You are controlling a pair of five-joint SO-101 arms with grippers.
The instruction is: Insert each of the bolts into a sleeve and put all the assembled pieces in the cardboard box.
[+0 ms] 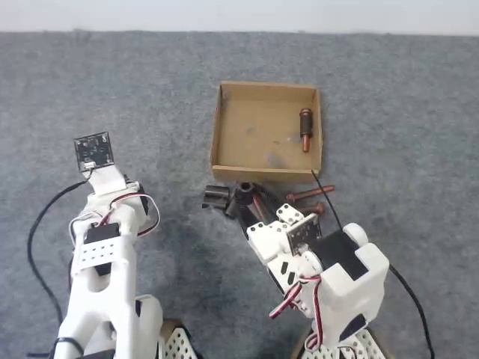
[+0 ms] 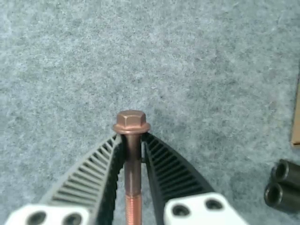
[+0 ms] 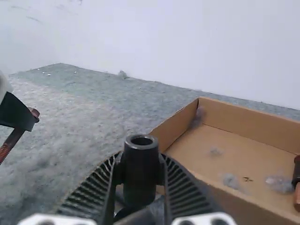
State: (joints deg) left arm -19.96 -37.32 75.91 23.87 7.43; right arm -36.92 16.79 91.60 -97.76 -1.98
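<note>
1. The cardboard box (image 1: 217, 127) sits open on the grey carpet (image 1: 112, 75), in the middle of the high view, beyond both arms
2. Inside it lies one assembled piece (image 1: 305, 129), a copper bolt pushed through a dark sleeve, close alongside the box's right wall; a few tufts of grey fluff (image 3: 228, 179) dot the box floor
3. The left gripper (image 2: 131, 138) pinches a copper bolt (image 2: 132, 164), its fingers pressed on the shank just under the hex head, over carpet well to the left of the box
4. The right gripper (image 3: 140, 159) is clamped on a black sleeve (image 3: 140, 176), whose open bore stands out past the fingertips, just outside the box's near wall
5. Two loose sleeves (image 1: 215, 197) lie side by side on the carpet beside that gripper, outside the box
6. Two loose bolts (image 1: 308, 193) lie on the carpet between the box's near wall and the right arm
</note>
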